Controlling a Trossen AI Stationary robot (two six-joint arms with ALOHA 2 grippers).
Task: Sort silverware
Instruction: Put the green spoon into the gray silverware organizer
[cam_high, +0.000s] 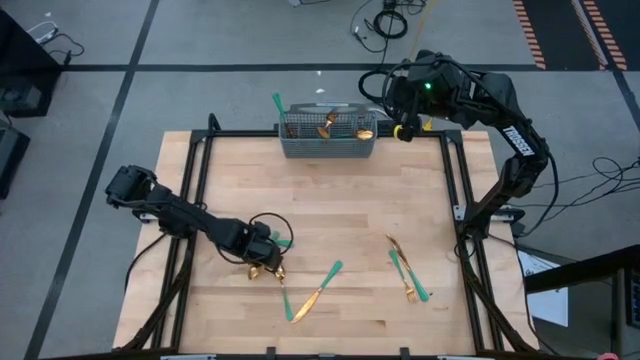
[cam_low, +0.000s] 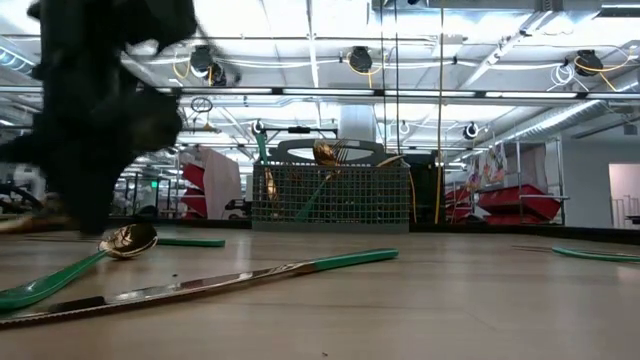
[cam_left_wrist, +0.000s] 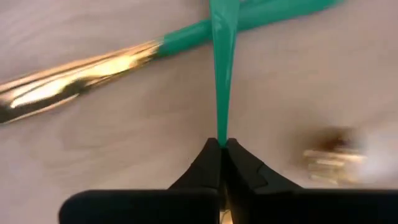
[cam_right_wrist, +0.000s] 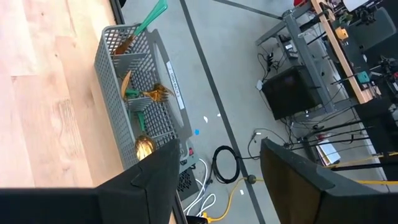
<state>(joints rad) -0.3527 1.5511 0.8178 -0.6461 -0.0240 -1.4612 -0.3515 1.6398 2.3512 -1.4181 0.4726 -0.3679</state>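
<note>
My left gripper (cam_high: 268, 258) is low over the table's near-left part and is shut on one piece of silverware with a teal handle (cam_left_wrist: 221, 93). A knife (cam_high: 320, 290) with a gold blade lies just to the near right of it, seen again in the low view as the knife (cam_low: 230, 280). A spoon (cam_low: 128, 240) lies beside the left arm. More pieces (cam_high: 407, 272) lie at the near right. The grey mesh basket (cam_high: 328, 135) stands at the far edge with several pieces standing in it. My right gripper (cam_right_wrist: 217, 149) is open beyond the table's far right corner, beside the basket. My left gripper pinches the narrow end of the teal handle (cam_left_wrist: 222, 138) between its two fingertips (cam_left_wrist: 208, 163). The handle runs straight on from the fingers, in line with them, and crosses the knife's handle (cam_left_wrist: 186, 36) in the wrist view. Part of its gold head shows below the fingers. Whether it is lifted clear, I cannot tell.
A black frame (cam_high: 200, 150) rims the wooden table (cam_high: 330, 215), whose middle is bare wood. Beyond the far edge, cables (cam_right_wrist: 224, 168) lie on the floor next to the basket. A blurred gold head (cam_left_wrist: 333, 155) lies close to the left fingers.
</note>
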